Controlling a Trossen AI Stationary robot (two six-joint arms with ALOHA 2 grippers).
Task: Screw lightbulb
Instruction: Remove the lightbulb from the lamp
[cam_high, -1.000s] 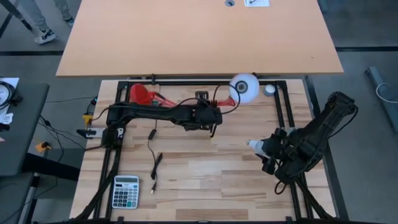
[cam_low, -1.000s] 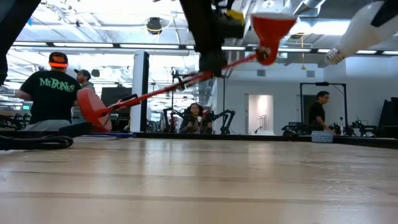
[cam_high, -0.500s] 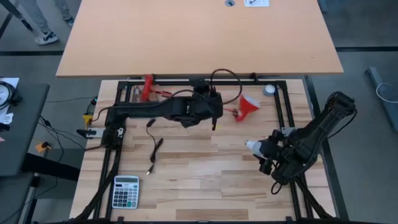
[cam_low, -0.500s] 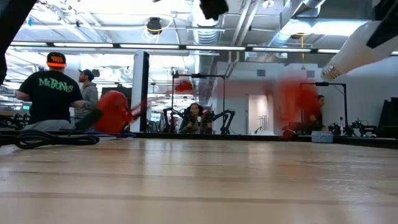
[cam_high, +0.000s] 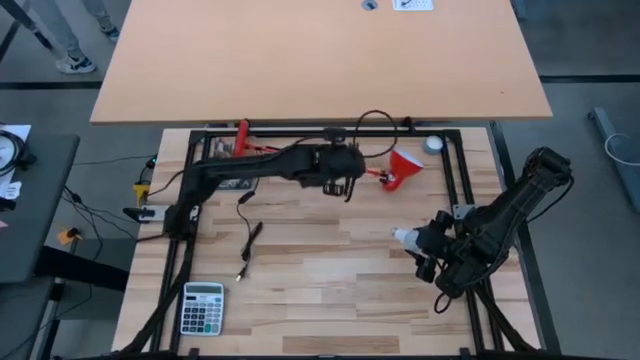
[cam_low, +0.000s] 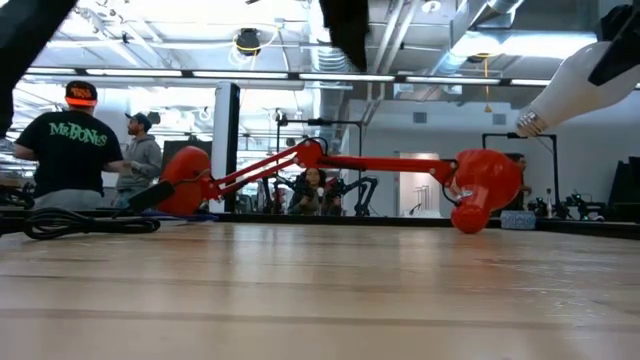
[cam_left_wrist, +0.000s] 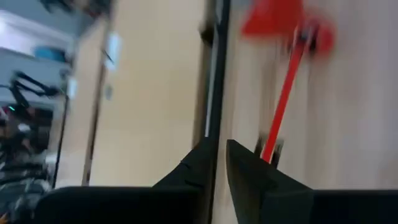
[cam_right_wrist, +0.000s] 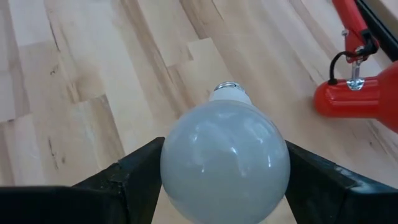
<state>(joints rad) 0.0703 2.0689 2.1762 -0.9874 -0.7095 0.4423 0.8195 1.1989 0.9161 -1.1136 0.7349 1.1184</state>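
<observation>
High view: small white pear-shaped lightbulb (cam_high: 403, 235) gripped by right gripper (cam_high: 412, 236) above wooden desk (cam_high: 320, 270); left gripper (cam_high: 348, 186) near red lamp (cam_high: 400, 170), fingers' state unclear.
Right wrist view: fingers (cam_right_wrist: 134, 167) clamped on glossy globe, grey screw base forward.

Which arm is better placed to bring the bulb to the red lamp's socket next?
The right. Its end effector grips the small white pear-shaped lightbulb, screw base pointing out. The left end effector is by the red lamp.
</observation>
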